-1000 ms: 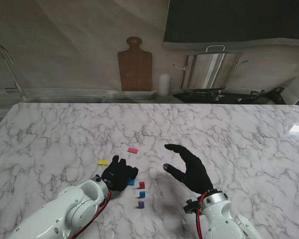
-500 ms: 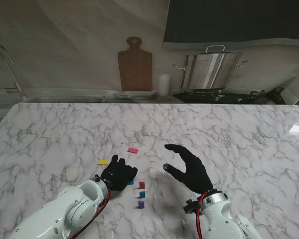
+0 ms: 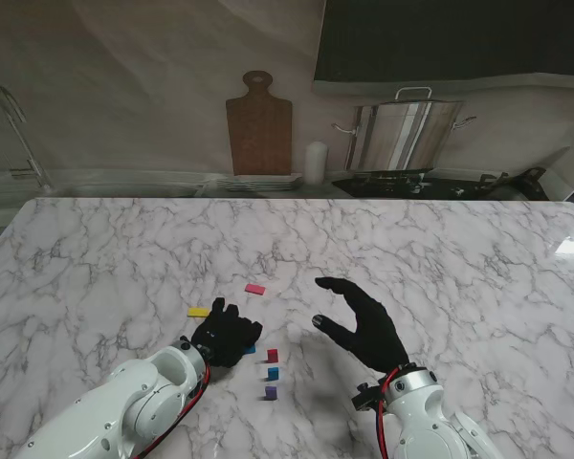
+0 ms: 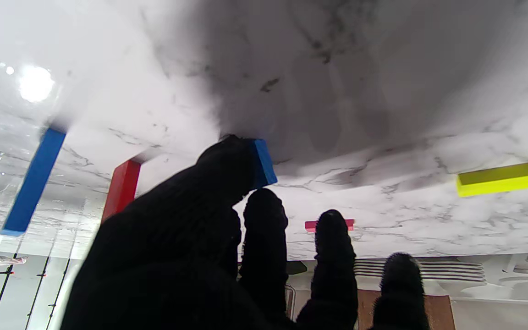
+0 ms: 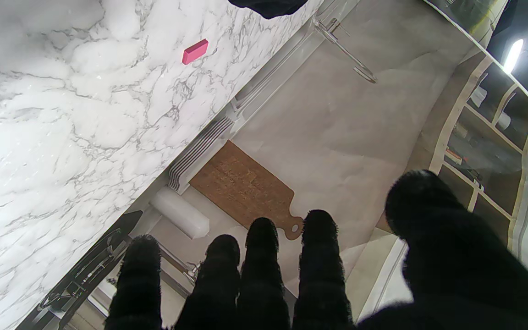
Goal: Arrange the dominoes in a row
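My left hand [image 3: 228, 335] sits part open at a blue domino [image 4: 262, 163] – it slid left a bit. My right hand [image 3: 364, 321] hangs spread, bare table [image 3: 440, 268] all around.

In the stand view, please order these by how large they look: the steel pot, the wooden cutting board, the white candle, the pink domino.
1. steel pot
2. wooden cutting board, slightly smaller
3. white candle
4. pink domino

The domino lies nearer to the camera, yet looks smallest.
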